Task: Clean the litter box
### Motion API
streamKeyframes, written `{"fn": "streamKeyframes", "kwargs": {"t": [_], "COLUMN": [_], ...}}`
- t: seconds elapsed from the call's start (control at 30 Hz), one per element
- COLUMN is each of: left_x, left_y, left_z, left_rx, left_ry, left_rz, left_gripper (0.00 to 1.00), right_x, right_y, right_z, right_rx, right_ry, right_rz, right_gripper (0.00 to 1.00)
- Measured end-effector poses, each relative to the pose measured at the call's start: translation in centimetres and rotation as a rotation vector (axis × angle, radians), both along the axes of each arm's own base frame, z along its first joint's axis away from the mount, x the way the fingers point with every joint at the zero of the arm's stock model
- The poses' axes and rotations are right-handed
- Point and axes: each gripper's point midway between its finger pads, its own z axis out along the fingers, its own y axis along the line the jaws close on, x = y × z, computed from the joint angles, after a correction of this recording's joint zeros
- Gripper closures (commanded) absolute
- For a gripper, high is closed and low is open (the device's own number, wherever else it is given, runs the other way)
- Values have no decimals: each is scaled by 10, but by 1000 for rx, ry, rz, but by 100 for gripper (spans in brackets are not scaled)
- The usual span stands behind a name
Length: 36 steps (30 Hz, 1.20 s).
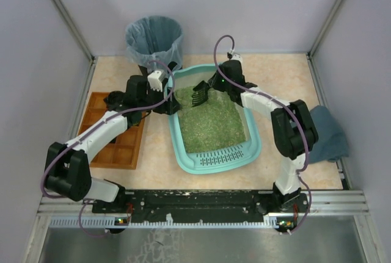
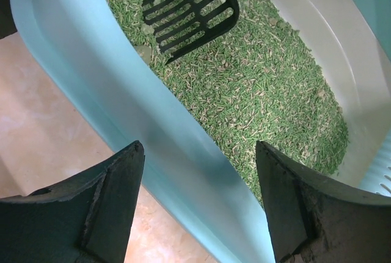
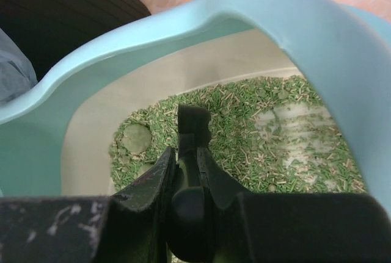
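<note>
The litter box (image 1: 223, 157) sits mid-bench (image 1: 287, 74), slightly skewed, with its slotted lip at the near end and its far end close to the black bin (image 1: 154, 40) that stands at the bench's far left edge. To its left lies a wooden tray (image 1: 116, 132), with only a narrow strip of bare bench between the two. To its right the surface is open up to the right arm's elbow and a blue-grey cloth (image 1: 327, 135) by the right wall. The left arm reaches far over the wooden tray. Its left pincer (image 2: 198, 153) is spread, and the box's left wall passes between its fingers, one over the bench and one over the litter (image 2: 263, 92); I cannot tell whether either finger touches the wall. The right arm rises from its base, folds at the elbow and stretches left and far over the box's far right rim. The right pincer (image 3: 186, 171) is pinched on the handle of a black slotted scoop (image 1: 200, 95), whose blade lies in the litter at the far left corner, near a rounded greenish clump (image 3: 137, 138).
</note>
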Motion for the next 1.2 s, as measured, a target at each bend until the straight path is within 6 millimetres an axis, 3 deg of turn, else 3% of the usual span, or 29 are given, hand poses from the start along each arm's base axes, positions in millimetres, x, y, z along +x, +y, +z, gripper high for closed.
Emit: {"fn": "streamKeyframes", "kwargs": {"t": [0.27, 0.57, 0.83, 1.2], "left_x": [-1, -2, -2, -1], "left_y": [-5, -5, -5, -4], "left_z": [-5, -6, -6, -6], "left_rx": [26, 31, 33, 38], "left_ry": [14, 19, 17, 15], "left_rz": [-18, -18, -19, -13], "left_gripper": [22, 22, 21, 21], "right_x": [-1, -30, -38, -47], "right_y": [20, 56, 39, 0], "right_z": [-12, -23, -27, -11], "right_rx": [108, 204, 247, 267], "right_ry": [70, 123, 160, 167], "right_rz": [21, 72, 31, -13], "right_gripper": [100, 100, 100, 100]}}
